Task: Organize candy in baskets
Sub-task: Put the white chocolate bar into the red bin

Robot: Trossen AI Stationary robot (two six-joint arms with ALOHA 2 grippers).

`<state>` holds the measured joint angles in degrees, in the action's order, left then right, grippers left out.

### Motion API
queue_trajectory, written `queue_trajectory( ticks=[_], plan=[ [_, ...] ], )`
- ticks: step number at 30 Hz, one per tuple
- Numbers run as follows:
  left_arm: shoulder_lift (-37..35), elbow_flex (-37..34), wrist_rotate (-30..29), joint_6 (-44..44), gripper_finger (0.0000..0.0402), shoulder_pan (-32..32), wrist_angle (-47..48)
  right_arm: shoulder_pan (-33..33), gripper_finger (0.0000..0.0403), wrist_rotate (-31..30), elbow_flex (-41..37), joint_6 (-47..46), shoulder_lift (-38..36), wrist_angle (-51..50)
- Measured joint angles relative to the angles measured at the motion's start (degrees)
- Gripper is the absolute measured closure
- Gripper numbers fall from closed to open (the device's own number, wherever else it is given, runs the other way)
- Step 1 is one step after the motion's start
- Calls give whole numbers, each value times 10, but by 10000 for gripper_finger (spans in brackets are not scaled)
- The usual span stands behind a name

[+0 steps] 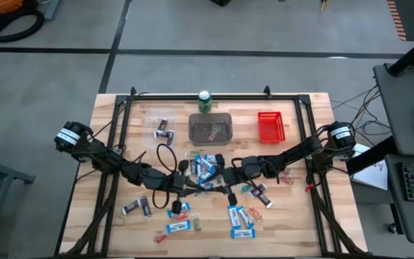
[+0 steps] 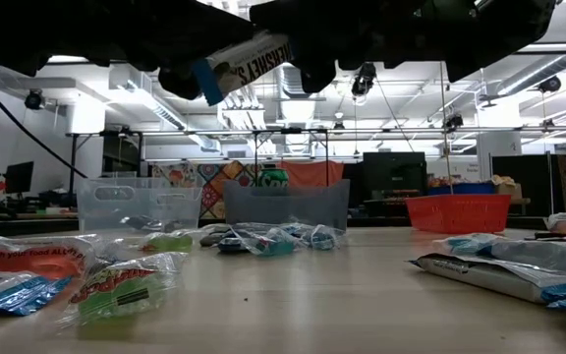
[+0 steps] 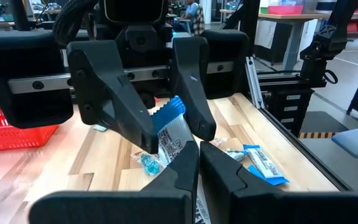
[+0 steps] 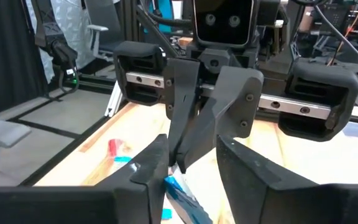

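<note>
A blue-and-white mini bar [image 2: 244,62] hangs in the air over the middle of the table. My left gripper [image 3: 197,152] is shut on it. My right gripper [image 4: 191,155] faces the left one and is open, one finger on either side of the bar's free blue end [image 3: 169,112]. More candy [image 1: 239,216] lies scattered on the wooden table. The clear basket [image 1: 162,128], the grey basket [image 1: 210,128] and the red basket [image 1: 271,126] stand in a row toward the far edge. My left gripper pinches the bar's near end [image 3: 174,152] between its two fingers, which lie level and point toward the table's right. The bar sticks out beyond the fingertips, tilted and lifted clear of the table. My right gripper: whether a finger [image 4: 157,165] touches the bar [image 4: 179,190], I cannot tell.
A green drink can [image 1: 205,101] stands at the far edge behind the grey basket. Black frame rails [image 1: 121,122] run along the table's sides. Wrapped sweets [image 2: 116,280] lie close to the near edge, and cables [image 1: 165,155] loop over the table's middle left.
</note>
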<state>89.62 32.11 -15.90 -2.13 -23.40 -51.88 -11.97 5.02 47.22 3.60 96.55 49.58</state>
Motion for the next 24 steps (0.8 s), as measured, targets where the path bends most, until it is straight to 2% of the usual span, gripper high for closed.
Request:
queue_trajectory(
  ticks=[10,17,24],
  plan=[
    [0,0,0,-5,402,-1,2,0,386,2,0,-1,0,0],
    [0,0,0,-51,399,-2,7,0,394,0,0,-13,0,-11],
    [0,0,0,-50,350,-2,19,0,394,-3,0,-25,0,-41]
  ],
)
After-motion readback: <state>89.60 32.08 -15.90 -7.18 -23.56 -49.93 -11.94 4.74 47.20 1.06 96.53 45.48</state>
